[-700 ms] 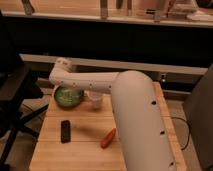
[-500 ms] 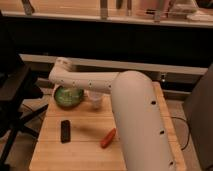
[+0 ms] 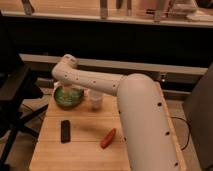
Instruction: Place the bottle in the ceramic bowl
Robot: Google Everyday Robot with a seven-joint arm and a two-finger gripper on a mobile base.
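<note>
My arm [image 3: 145, 115] fills the right half of the view. It climbs from the near corner, runs across the back of the wooden surface [image 3: 85, 152] and bends at its far left end to drop towards the ceramic bowl [image 3: 75, 103]. The green bowl sits at the back left of the surface, with some pale streaks inside that I cannot identify. Just beside its right rim, under my forearm, stands a pale, translucent upright thing that I take to be the bottle [image 3: 95, 100]. It appears to rest on the surface, outside the bowl, close to the rim or perhaps touching it. If that reading is right, the placing is not done: the bottle has yet to be lifted over the rim and set down inside, which is a short move given how near the two are. Nearer the front lie a small black block [image 3: 65, 131] and, to its right, a red-orange stick-like item [image 3: 108, 138], both well apart from the bowl and no part of this job. My gripper [image 3: 65, 91] hangs at the end of the bend, over the left part of the bowl and low to it. It is spread and still opening, but I cannot tell whether it holds or touches anything.
</note>
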